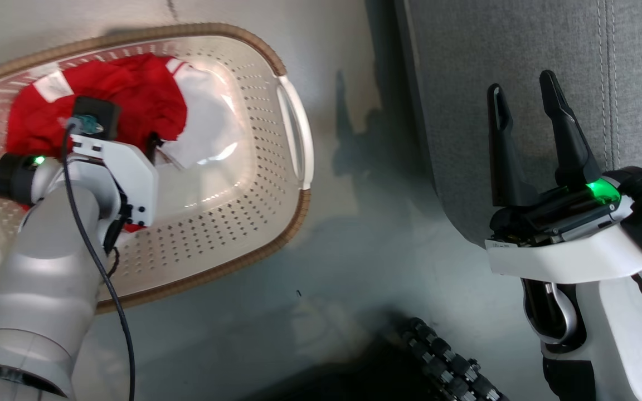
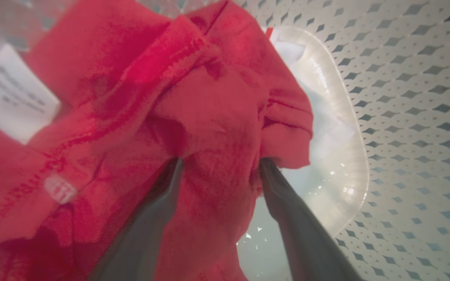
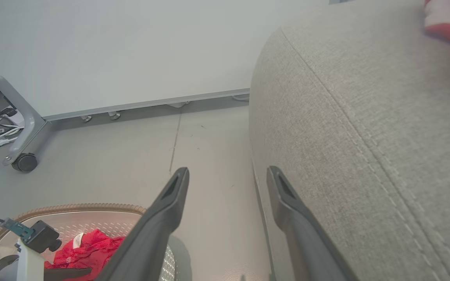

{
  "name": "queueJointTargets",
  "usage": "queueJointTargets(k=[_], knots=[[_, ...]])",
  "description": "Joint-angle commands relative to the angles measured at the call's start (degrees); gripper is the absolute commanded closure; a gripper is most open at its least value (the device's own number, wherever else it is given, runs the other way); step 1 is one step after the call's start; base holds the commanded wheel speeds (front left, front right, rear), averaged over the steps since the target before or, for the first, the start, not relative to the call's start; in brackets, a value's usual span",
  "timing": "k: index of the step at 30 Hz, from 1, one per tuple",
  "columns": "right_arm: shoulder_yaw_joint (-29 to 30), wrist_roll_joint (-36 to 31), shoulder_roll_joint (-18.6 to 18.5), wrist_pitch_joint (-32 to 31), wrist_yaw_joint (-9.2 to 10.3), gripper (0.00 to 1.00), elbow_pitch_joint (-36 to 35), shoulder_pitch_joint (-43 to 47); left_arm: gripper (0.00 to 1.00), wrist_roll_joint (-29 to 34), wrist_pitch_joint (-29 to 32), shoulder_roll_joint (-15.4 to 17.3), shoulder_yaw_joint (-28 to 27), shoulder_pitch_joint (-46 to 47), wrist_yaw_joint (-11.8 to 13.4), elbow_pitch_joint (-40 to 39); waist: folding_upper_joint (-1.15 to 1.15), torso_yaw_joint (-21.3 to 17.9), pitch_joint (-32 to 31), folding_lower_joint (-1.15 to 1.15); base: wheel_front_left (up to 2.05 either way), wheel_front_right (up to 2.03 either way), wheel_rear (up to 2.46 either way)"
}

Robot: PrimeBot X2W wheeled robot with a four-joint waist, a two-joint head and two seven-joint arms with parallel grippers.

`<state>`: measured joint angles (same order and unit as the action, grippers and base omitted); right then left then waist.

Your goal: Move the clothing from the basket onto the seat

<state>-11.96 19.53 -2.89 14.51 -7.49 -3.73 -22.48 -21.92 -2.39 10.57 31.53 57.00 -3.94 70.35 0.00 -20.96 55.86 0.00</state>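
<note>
1. Left gripper (image 2: 219, 166) is down inside the basket (image 1: 218, 223), fingers spread, tips buried in the red clothing (image 1: 131, 94), and a fold of it is bunched between them.
2. The clothing is heaped at the basket's end away from the seat (image 1: 466, 44).
3. Right gripper (image 1: 521, 83) hangs spread and empty over the grey seat's edge, well apart from the basket.

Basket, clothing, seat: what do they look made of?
Basket: glossy white moulded plastic, judging by glare and punched holes; its brown rim looks woven, possibly imitation. Clothing: soft matte red fabric, creased, with stitched seams. Seat: matte grey woven upholstery, weave and stitching visible.
</note>
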Motion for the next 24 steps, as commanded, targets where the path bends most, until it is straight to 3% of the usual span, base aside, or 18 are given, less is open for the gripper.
queueJointTargets(k=[1, 8, 9, 11, 15, 19, 24], knots=[[-0.4, 0.6, -0.1, 0.6, -0.01, 0.00, 0.4, -1.0, 0.00, -0.8, 0.8, 1.0, -0.5, 1.4, 0.4, 0.8, 0.00, -2.1, 2.1, 0.00, 0.00, 0.00, 0.00], [-0.9, 1.1, -0.1, 0.8, -0.01, 0.00, 0.7, -1.7, 0.00, -3.0, 4.2, 2.1, -2.1, 2.1, 1.0, 2.4, 0.00, -2.4, 2.1, 0.00, 0.00, 0.00, 0.00], [-0.9, 1.2, -0.1, 0.9, -0.01, 0.00, 0.6, -1.7, 0.24, -3.5, 4.8, 2.1, -2.5, 2.2, 1.4, 2.6, 0.00, -2.5, 2.1, 0.00, 0.00, 0.00, 0.00], [-0.9, 1.0, -0.1, 0.8, -0.01, 0.00, 0.3, -1.4, 1.00, -4.0, 5.9, 2.3, -2.8, 2.2, 2.7, 2.9, 0.00, -2.7, 1.8, 0.00, 0.00, 0.00, 0.00], [-1.0, 1.1, -0.1, 0.8, -0.01, 0.00, 0.3, -1.1, 1.00, -3.1, 6.7, 2.4, -1.9, 2.3, 4.4, 3.1, 0.00, -3.1, 1.2, 0.00, 0.00, 0.00, 0.00], [-1.0, 0.8, -0.1, 0.8, -0.01, 0.00, 1.3, -1.4, 1.00, -2.1, 3.3, 1.4, -0.6, 1.1, 3.6, 2.8, 0.00, -2.8, -1.2, 0.00, 0.00, 0.00, 0.00], [-0.5, -1.4, -0.1, 0.8, -0.01, 0.00, 3.1, -0.2, 1.00, -1.7, -3.0, -2.1, 0.8, -2.6, 2.5, 2.1, 0.00, 0.7, -7.0, 0.00, 0.00, 0.00, 0.00]])
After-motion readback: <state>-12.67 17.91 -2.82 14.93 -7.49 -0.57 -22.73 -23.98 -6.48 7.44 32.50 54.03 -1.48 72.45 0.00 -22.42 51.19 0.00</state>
